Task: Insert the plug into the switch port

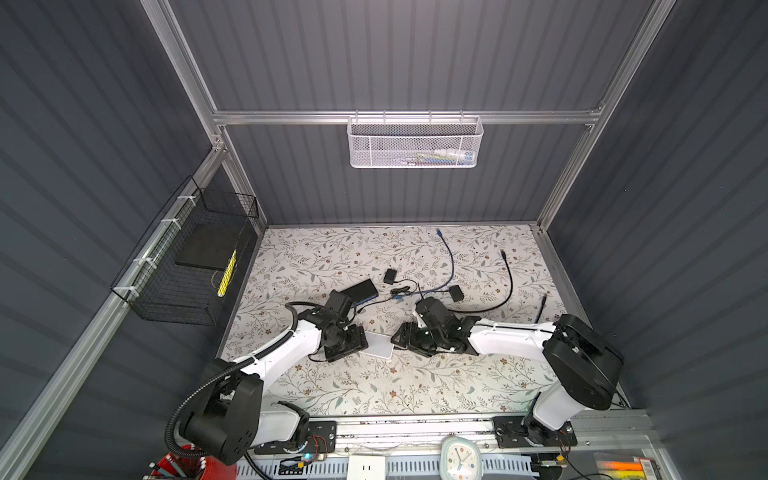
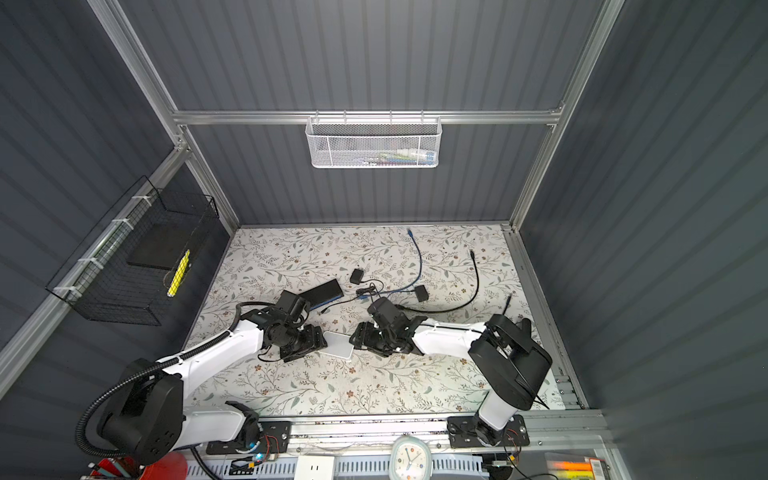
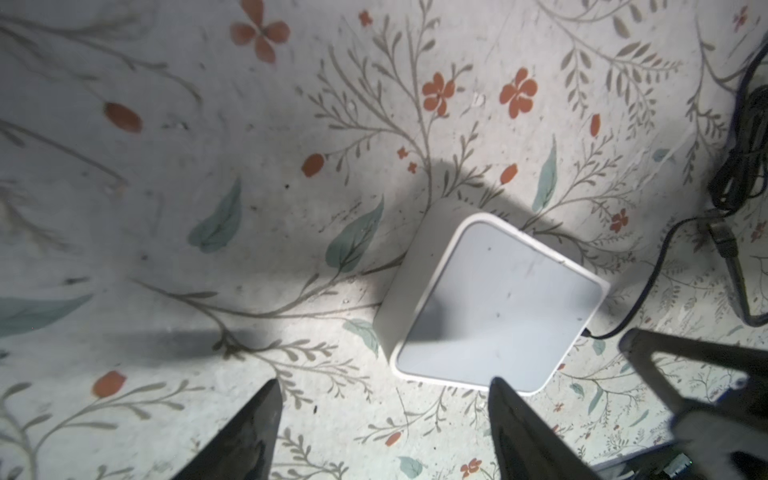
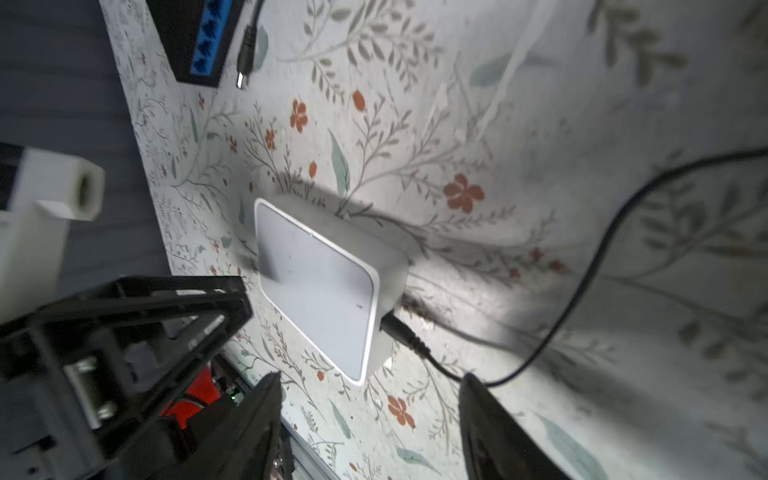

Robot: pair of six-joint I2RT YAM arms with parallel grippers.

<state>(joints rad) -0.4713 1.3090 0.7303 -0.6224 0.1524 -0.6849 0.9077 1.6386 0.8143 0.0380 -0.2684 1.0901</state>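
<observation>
Apparently the job is all but done: the black barrel plug (image 4: 398, 330), w/ a ribbed rubbery strain relief, sits in the side wall of the white square plastic box (image 4: 320, 286) near one corner. Its thin black cable (image 4: 582, 291) curves away slack over the floral-print surface (image 1: 374, 386). I can't tell whether it's pushed fully home. No bare metal shows betw. collar and wall, though, so it's prob. seated. In both top views the box lies flat betw. the two arms, in the middle of the surface. The left claw (image 3: 385, 384) is spread w/ nothing betw. its fingers, one tip just at the box's edge. The right claw (image 4: 370, 376) is likewise spread and empty, close to the plug corner but apart from the plug as far as I can see. What's left, I'd judge: confirm the seating and draw the arms back. One caveat: farther back lies a flat black switch w/ blue ports (image 4: 199, 37). Nothing is in the ports that show, and a loose black connector w/ a metal tip (image 4: 245, 62) rests just beside it. If that's the intended device, the insertion isn't done. As for materials, the box is a hard, smooth shell w/ rounded corners, a matte pale-grey top and a raised white rim. The cable looks limp and rubbery. The surface is printed w/ grey twigs, teal leaves and rust-red flowers, and is slightly scuffed.
</observation>
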